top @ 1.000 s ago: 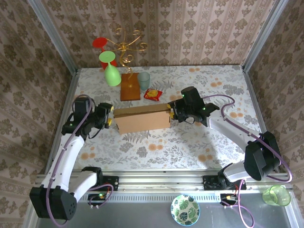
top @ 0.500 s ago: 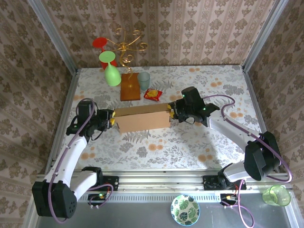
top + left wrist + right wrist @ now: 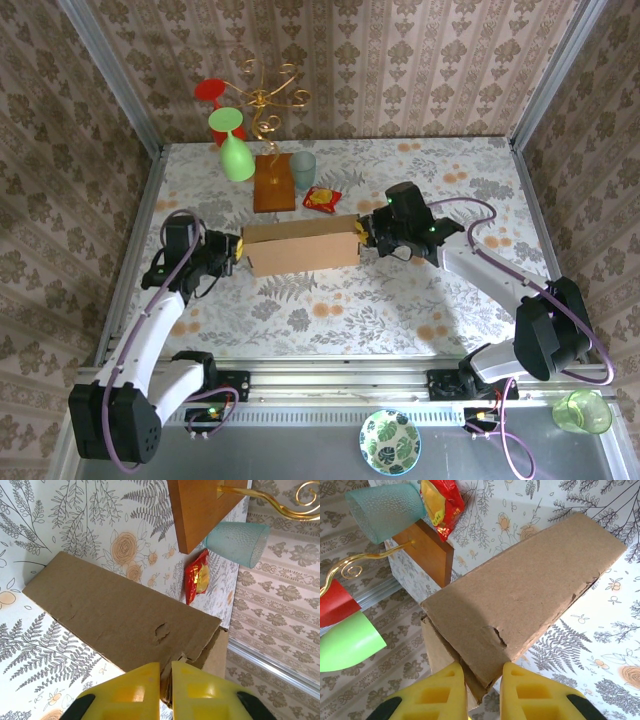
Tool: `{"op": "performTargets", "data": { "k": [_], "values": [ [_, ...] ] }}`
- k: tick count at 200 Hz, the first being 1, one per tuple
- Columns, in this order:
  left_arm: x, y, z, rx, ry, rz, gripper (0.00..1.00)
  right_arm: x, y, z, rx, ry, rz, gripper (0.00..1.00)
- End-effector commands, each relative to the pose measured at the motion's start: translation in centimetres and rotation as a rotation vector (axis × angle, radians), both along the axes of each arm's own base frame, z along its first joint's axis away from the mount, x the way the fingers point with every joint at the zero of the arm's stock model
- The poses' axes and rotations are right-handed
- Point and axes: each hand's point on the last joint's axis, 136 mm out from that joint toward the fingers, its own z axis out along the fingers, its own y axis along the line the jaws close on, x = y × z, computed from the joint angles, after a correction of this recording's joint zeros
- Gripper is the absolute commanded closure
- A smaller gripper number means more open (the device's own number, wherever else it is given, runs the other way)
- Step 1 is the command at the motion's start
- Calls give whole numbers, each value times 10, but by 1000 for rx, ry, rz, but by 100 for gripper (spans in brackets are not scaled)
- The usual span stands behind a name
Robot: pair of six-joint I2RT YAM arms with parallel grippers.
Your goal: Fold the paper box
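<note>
Paper box [image 3: 300, 245], one, lies mid-table, nudged slightly right since a second ago. Left gripper [image 3: 238, 252] has moved in and pinches its left end; right gripper [image 3: 366, 238] clamps the right end. Behind: one teal cup [image 3: 302, 168], one red packet [image 3: 321, 199].

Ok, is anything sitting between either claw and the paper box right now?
Nothing visible. The left claw is closed on a cardboard edge at one end of the paper box, and the right claw grips the corner at the other end. The red snack packet and wooden slab lie beyond the box.
</note>
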Motion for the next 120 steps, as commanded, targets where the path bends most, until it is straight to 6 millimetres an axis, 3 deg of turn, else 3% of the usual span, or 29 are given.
{"op": "performTargets", "data": {
  "k": [1, 33, 39, 58, 120],
  "values": [
    [-16, -20, -18, -38, 74, -79, 82, -28, -28, -45, -148, 130, 50, 82],
    [-18, -40, -9, -22, 30, -161, 68, -28, -56, -48, -215, 73, 146, 82],
    [-20, -45, -9, -19, 24, -179, 67, -29, -63, -39, -225, 37, 162, 82],
    [-26, -55, -10, -11, 20, -225, 64, -36, -79, -41, -246, 18, 214, 82],
    [-47, -71, -23, 5, 29, -312, 60, -88, -110, -62, -316, 71, 220, 72]
  ]
}}
